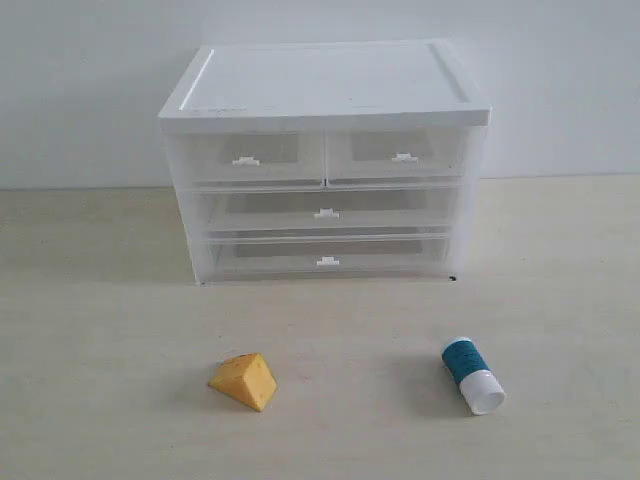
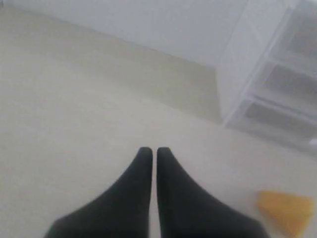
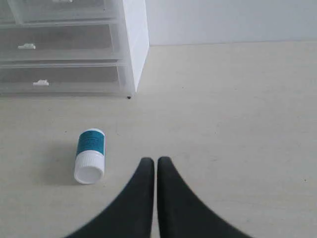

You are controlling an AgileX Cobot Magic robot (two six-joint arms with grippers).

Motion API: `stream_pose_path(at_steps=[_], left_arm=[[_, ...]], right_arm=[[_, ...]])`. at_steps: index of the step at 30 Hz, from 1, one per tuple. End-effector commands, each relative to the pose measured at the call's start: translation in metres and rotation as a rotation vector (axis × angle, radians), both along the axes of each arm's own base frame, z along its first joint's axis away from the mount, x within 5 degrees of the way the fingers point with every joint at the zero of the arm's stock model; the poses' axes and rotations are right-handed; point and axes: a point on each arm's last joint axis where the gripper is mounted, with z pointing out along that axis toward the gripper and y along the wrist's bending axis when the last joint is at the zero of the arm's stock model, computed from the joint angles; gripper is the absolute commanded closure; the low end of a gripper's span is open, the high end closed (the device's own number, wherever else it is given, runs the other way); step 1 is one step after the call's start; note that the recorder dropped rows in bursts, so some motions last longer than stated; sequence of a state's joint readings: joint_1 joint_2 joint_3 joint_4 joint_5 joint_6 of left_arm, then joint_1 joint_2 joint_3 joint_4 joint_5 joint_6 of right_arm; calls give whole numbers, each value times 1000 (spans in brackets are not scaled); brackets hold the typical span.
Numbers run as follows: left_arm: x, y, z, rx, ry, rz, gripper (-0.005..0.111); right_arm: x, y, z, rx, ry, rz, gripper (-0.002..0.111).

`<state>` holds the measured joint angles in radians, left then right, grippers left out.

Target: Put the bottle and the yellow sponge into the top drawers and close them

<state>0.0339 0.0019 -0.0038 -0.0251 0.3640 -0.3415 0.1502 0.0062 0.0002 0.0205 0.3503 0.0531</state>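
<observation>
On the worktop (image 1: 100,400), in front of the white-topped cabinet (image 1: 320,85), the yellow sponge (image 1: 244,380) sits view-left: small orange-yellow foam wedge, cheese-slice shape, resting on a flat face. Bottle (image 1: 472,374) lies on its side view-right, well apart from the sponge: stubby, teal-blue body, ribbed white cap pointing away from the cabinet. Both top drawers (image 1: 262,150) are pushed in flush; clear fronts, small white tab handles. Left end effector (image 2: 154,151) is closed, fingers together, empty, sponge off to its side. Right end effector (image 3: 154,161) is closed, empty, near the bottle, not touching it.
</observation>
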Motion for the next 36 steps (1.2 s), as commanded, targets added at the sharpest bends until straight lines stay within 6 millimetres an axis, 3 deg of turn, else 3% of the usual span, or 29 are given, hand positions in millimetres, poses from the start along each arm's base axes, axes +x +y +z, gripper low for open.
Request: stream_pose_path(at_steps=[1,21,36], left_arm=[[0,-10,0,-541,1,37,103],[0,-11,2,-574,-9,33,103],[3,-10,16,-631,-166,9,103]], right_arm=[[0,0,1,-6,-16,-1,108],[0,0,1,-6,-16,-1,108],[0,0,1,-6,-16,-1,108]])
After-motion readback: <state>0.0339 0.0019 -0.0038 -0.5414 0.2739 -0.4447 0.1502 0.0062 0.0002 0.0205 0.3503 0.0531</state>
